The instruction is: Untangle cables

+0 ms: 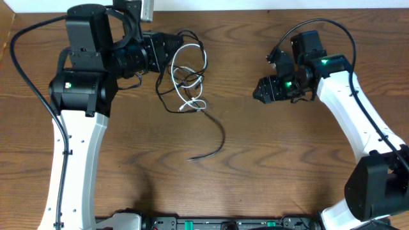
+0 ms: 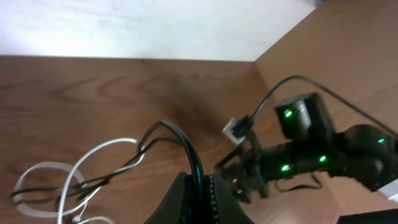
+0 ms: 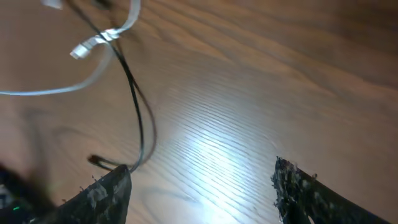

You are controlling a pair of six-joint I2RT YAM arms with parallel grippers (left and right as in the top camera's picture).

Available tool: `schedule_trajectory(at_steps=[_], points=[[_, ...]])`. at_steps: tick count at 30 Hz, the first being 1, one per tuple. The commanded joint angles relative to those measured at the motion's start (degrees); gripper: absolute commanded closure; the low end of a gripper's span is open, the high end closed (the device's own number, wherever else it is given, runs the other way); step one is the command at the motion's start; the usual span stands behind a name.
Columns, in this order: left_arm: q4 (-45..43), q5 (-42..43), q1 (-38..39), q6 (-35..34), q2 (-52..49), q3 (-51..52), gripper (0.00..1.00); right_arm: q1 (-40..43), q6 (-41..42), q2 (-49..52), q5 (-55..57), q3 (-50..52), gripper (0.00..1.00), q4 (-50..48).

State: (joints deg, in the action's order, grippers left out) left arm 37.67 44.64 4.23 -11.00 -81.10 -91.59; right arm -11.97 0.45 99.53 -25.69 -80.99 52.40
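Observation:
The black cable (image 1: 214,131) and the white cable (image 1: 192,102) hang tangled in loops from my left gripper, over the table's upper middle. The black cable's free end trails down to a plug near the centre. My left gripper (image 1: 171,48) is shut on the black cable (image 2: 186,146), which runs between its fingers (image 2: 200,199); the white cable (image 2: 93,162) loops beside it. My right gripper (image 1: 261,91) is open and empty, to the right of the tangle. Its view shows bare table between the fingers (image 3: 202,186), with the black cable (image 3: 140,118) and the white plug (image 3: 90,45) to the left.
The wooden table (image 1: 255,166) fills the view, with its far edge at a white wall (image 2: 155,25). The right arm (image 2: 323,149) with green lights shows in the left wrist view. Thick black arm wires run beside both arms.

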Motion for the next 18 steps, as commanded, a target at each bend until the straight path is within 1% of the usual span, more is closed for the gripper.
schedule_trajectory(at_steps=[1,5,8,11,13,15,18], points=[[2.1,-0.83,0.24,5.11,0.15,-0.52,0.92,0.31,-2.69,-0.46,-6.36,-0.33,0.29,-1.03],[7.96,-2.38,0.24,9.9,-1.53,-0.52,0.93,-0.66,-2.62,-0.15,-5.55,-0.2,0.29,-2.97],[12.57,-4.85,0.61,12.46,-3.41,-0.52,0.93,-1.64,1.66,0.39,-2.51,-0.09,0.31,-5.18],[14.47,-4.81,1.88,14.75,-4.83,-0.52,0.93,-2.27,2.78,0.61,-3.04,0.0,0.3,-7.37],[14.78,-3.96,3.52,18.43,-5.4,-0.52,0.92,-2.38,2.78,0.61,-3.15,0.0,0.29,-8.41],[14.78,-1.4,5.09,22.93,-5.55,-0.52,0.93,-2.38,2.73,0.61,-3.52,0.0,0.28,-8.68],[14.69,1.25,7.52,28.33,-5.55,-0.52,0.92,-2.38,1.86,0.61,-6.47,0.0,0.25,-8.98]])
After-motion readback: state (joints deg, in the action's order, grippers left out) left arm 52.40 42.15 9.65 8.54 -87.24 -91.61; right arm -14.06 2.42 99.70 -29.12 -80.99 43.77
